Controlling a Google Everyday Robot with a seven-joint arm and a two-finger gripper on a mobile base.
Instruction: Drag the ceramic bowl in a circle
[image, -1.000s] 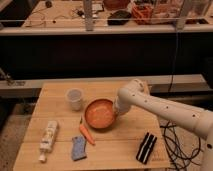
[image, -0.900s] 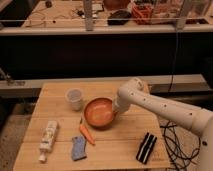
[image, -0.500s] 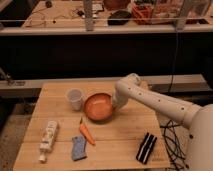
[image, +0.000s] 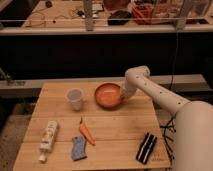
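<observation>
Ceramic bowl (image: 107, 94): round, shallow, orange-terracotta, smooth, with a paler inside. It stands upright at the rear of the surface, right of centre, near the back edge.

Claw (image: 122, 95): at the end of a white, tubular, smooth-shelled arm (image: 156, 93) that reaches in from the right and bends down at a rounded elbow. The claw meets the bowl's right rim; it is shut, but whether it is grasping the rim cannot be told.

Surface (image: 120, 125): rectangular top of light wooden planks, with the grain running left to right.

Cup (image: 75, 98): small, translucent white plastic, tapering toward its base, upright, just left of the bowl and apart from it.

Carrot (image: 86, 133): short, orange, tapered, lying at a slant in the middle of the surface, in front of the cup.

Blue piece (image: 79, 148): flat, roughly rectangular, soft-looking, lying just beside the carrot's lower end, near the front edge.

White bottle (image: 48, 137): elongated, lying on its side at the front left, with its narrow end toward the front edge.

Black object (image: 146, 147): oblong, dark, with pale lengthwise stripes, lying at a slant at the front right, well apart from the bowl.
</observation>
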